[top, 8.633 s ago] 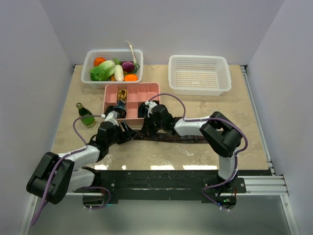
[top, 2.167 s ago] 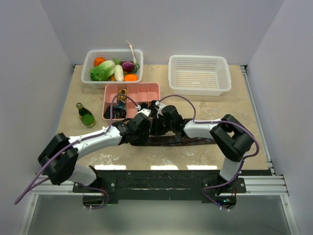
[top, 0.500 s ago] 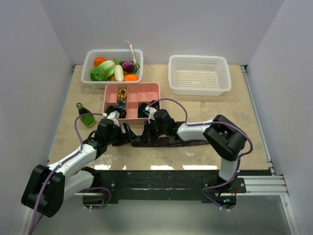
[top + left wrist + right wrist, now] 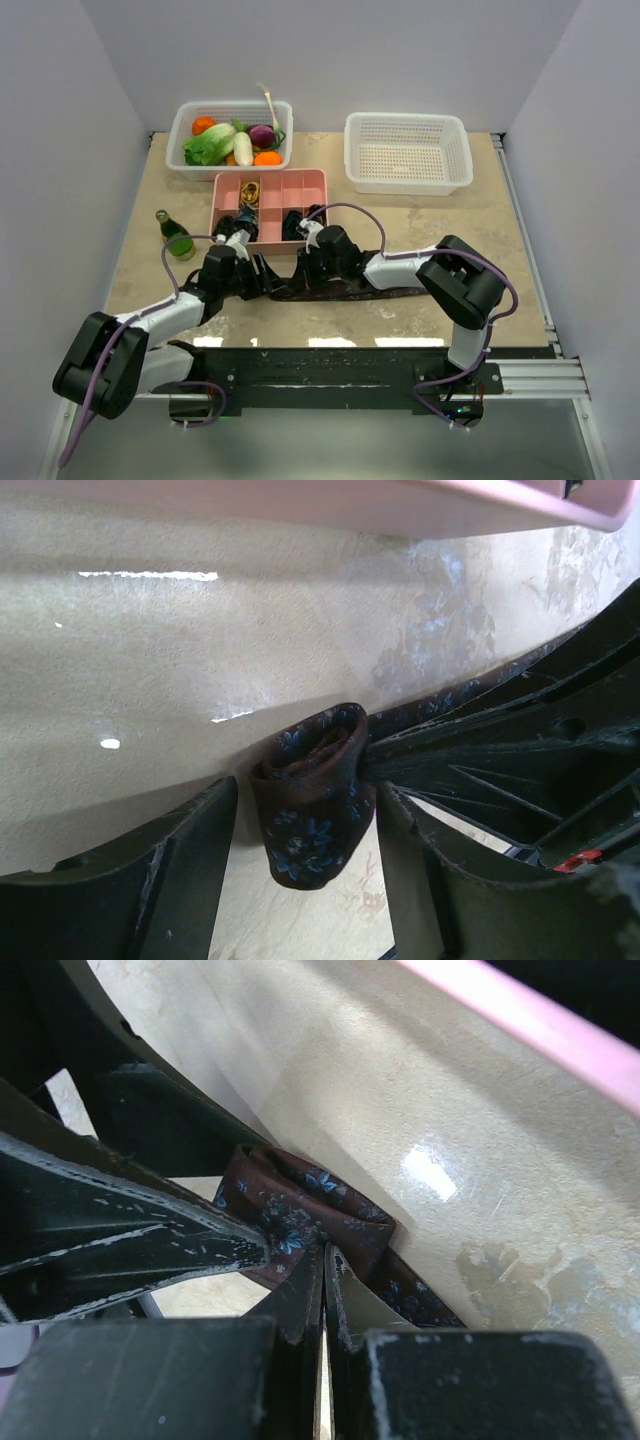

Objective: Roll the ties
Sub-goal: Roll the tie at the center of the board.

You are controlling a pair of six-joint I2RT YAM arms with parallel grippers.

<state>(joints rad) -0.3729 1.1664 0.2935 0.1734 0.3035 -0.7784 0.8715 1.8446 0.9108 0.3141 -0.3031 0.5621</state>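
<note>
Beside the tray [image 4: 300, 181], the left fingers [image 4: 170, 880] have drawn in from wide and now straddle the tie's [image 4: 352, 291] small coil [image 4: 315, 800] without clamping it, so rolling has barely begun. On the strip, the right fingers [image 4: 295, 1310] are shut, tips at the coil's base. The fabric is soft maroon floral; the surface [image 4: 200, 650] is glossy and marbled.

The tie [image 4: 318, 810] is dark maroon-brown with small blue flowers. The desk [image 4: 480, 230] is beige with a marble pattern, the compartment box [image 4: 300, 187] pink, the bottle [image 4: 178, 240] green, the far-right basket [image 4: 407, 185] white.
</note>
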